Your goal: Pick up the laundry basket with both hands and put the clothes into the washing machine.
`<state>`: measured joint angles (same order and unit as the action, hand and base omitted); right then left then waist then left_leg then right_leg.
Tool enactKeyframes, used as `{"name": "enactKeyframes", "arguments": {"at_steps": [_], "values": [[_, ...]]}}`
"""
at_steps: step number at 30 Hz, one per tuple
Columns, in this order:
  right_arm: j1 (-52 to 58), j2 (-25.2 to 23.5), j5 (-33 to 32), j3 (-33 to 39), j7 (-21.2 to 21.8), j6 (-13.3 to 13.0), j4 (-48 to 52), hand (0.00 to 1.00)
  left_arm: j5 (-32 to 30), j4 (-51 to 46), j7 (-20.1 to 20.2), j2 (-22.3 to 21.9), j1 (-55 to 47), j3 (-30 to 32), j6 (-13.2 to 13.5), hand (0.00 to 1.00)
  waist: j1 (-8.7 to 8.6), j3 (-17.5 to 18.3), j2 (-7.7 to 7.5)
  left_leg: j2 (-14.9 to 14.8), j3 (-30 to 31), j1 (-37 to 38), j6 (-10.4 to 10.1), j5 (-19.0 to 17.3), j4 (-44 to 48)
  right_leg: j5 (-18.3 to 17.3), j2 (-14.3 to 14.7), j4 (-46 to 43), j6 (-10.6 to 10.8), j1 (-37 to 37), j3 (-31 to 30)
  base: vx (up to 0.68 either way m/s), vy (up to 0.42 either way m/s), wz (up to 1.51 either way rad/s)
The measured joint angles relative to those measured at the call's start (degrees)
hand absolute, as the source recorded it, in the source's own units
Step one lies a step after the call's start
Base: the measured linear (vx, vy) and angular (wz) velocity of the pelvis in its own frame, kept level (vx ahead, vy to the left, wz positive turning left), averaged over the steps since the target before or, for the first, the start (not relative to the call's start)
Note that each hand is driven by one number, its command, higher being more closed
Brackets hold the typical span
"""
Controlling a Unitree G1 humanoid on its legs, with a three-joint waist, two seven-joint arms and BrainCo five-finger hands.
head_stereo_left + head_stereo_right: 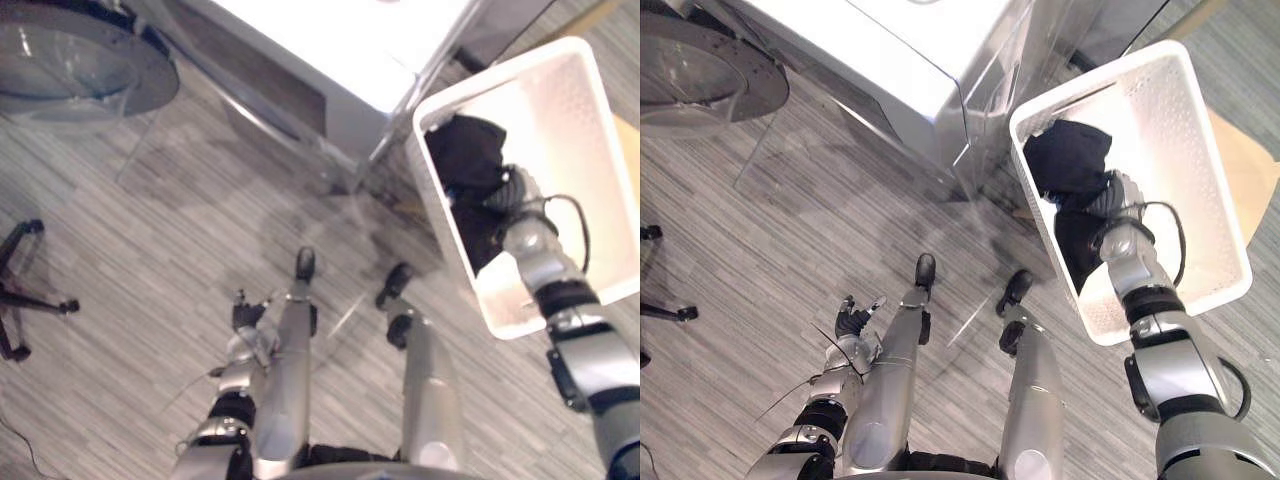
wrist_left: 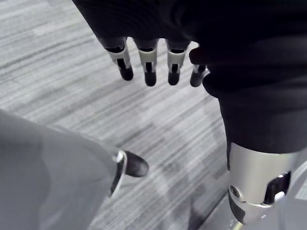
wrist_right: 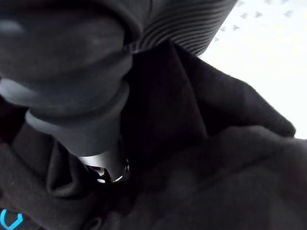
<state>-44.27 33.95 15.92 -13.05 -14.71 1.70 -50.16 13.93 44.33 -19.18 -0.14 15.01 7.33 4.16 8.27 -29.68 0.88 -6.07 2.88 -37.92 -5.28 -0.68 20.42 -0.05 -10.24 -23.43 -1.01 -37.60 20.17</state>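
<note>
1. L hand: nearest, low on own left side, just above grey striped floor; fingers straight and relaxed, pointing down, nothing in them.
2. R hand: farther out on right, reaching down inside laundry basket, pushed into dark clothes. Fingertips buried in cloth, so can't tell whether grasping or loose.
3. Clothes: black heap inside basket, lying along wall nearest washing machine; not in the machine.
4. Basket: white, rectangular, perforated walls, to the right, just beside machine's corner.
5. Washing machine: white top, silver front, farthest ahead; round glass door swung open at far left.
</note>
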Motion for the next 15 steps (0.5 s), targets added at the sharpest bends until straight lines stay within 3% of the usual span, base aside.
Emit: {"name": "enactKeyframes", "arguments": {"at_steps": [5,9,12,15], "values": [[8.1,-0.4,-2.9,8.8,-0.2,0.7,8.2,1.0,-1.0,-0.1,0.2,0.6,-2.6,-0.6,-1.0,0.0,-1.38,0.3,-0.89,0.1,-2.5,8.6,0.6,-0.4,-2.3,-0.2,0.2,1.4,0.5,7.0,-1.6,0.07,0.008,-0.08],[12.1,-0.5,-4.2,15.0,-0.4,0.9,13.5,1.0,-2.5,-2.0,1.1,3.1,-6.3,-4.9,-1.7,0.0,-3.02,1.2,-2.22,1.0,-3.3,17.7,1.0,0.5,-7.7,-0.7,0.5,3.5,1.6,13.6,-2.9,0.0,0.005,-0.06],[13.7,-0.4,-4.0,18.1,-0.4,0.9,13.7,1.0,-5.8,-4.3,2.5,5.1,-9.8,-9.1,-2.0,0.0,-4.42,5.3,-3.31,1.1,-3.5,22.1,1.0,2.1,-12.6,-0.1,1.1,6.1,2.3,16.5,-3.3,0.04,0.008,-0.06],[16.4,-0.2,-3.6,21.4,-0.3,1.0,16.9,1.0,-8.0,-7.9,4.9,6.5,-12.3,-14.4,-2.5,0.0,-4.45,8.3,-3.35,1.2,-4.7,26.4,0.9,2.5,-15.3,0.1,1.6,7.6,2.6,19.4,-4.7,0.09,0.026,-0.21]]}}
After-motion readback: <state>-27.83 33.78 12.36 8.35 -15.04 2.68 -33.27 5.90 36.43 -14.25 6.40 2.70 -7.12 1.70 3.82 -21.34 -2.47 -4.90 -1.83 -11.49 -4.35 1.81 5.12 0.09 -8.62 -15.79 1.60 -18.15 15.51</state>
